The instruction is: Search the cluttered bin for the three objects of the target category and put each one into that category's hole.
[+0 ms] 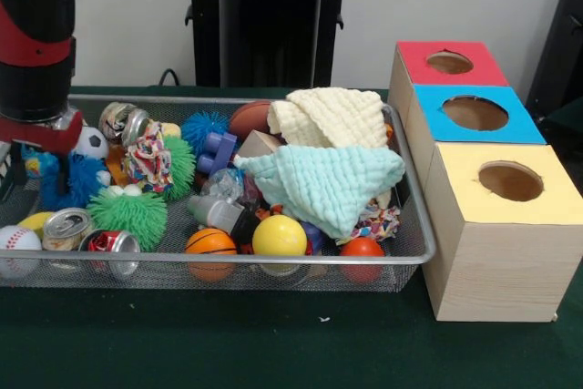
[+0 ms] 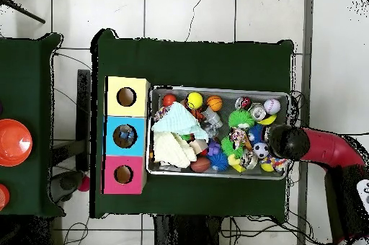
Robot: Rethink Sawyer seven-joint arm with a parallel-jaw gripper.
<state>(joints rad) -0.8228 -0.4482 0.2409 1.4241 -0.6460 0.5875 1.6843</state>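
Observation:
A wire mesh bin point(image 1: 414, 252) point(image 2: 220, 89) holds a jumble of toys. Along its front lie a yellow ball point(image 1: 279, 236), an orange basketball point(image 1: 210, 243), an orange ball point(image 1: 363, 249), a baseball point(image 1: 16, 240) and two cans point(image 1: 68, 228) point(image 1: 113, 243). A mint cloth point(image 1: 323, 184) and a cream cloth point(image 1: 328, 116) cover the right half. Beside the bin stand three boxes with round holes, topped red point(image 1: 451, 63), blue point(image 1: 475, 114) and yellow point(image 1: 510, 181). My gripper point(image 1: 41, 129) point(image 2: 287, 141) hangs low over the bin's left end, just above a blue fuzzy toy point(image 1: 73, 179).
Green spiky balls point(image 1: 132, 214), a blue spiky ball point(image 1: 202, 127), a soccer ball point(image 1: 91, 141), a brown football point(image 1: 248, 117) and a third can point(image 1: 123, 120) crowd the bin near my gripper. In the overhead view an orange disc point(image 2: 13, 141) sits on a separate table.

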